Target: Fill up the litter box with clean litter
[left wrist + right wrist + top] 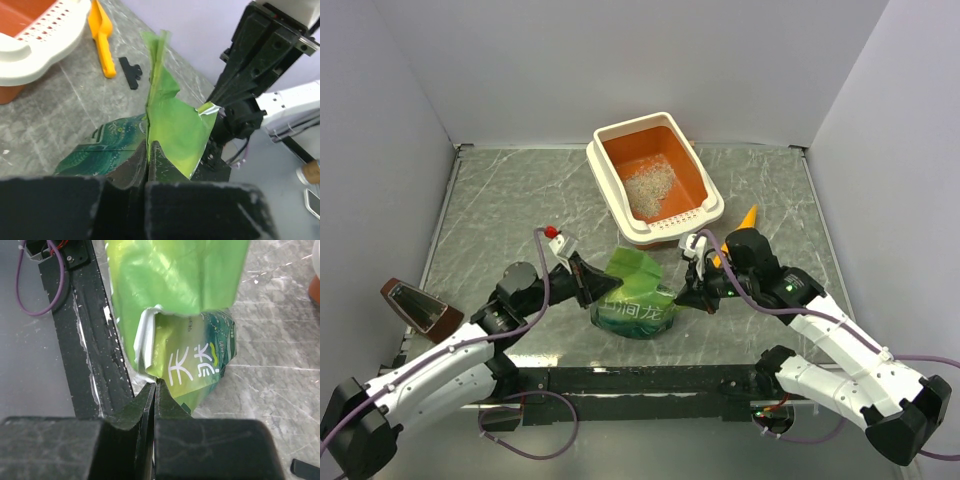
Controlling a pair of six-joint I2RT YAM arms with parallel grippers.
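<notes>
Status check, fill under way. The litter box (601, 175), a large rectangular plastic tray with an orange inside and a cream-white rim, sits at the far centre of the grey marbled table (500, 220), turned a little off square. In it lies the clean litter (650, 185), a thin patch of pale grey-white granules in the middle of the floor. Most of the orange floor around it is bare, so I judge the fill barely begun. The crinkly green plastic bag (635, 300) stands on the table on the near side of the box and apart from it, between my two arms. My left gripper (149, 150) has its jaws pressed together on the upright green film at the bag's left side, with nothing else in them. My right gripper (155, 389) is likewise clamped tight, pinching a fold at the bag's right edge; the left wrist view shows that corner pulled up to its fingers. I cannot tell whether the bag's mouth is open, as the top is a crumple of folds in every view. An orange-yellow plastic scoop (748, 215) lies on the table just right of the box, touched by neither gripper, with a small black clip (131, 72) near it. Left to do, as I read it: raise the bag over the box, tip it, and pour until the floor is covered.
</notes>
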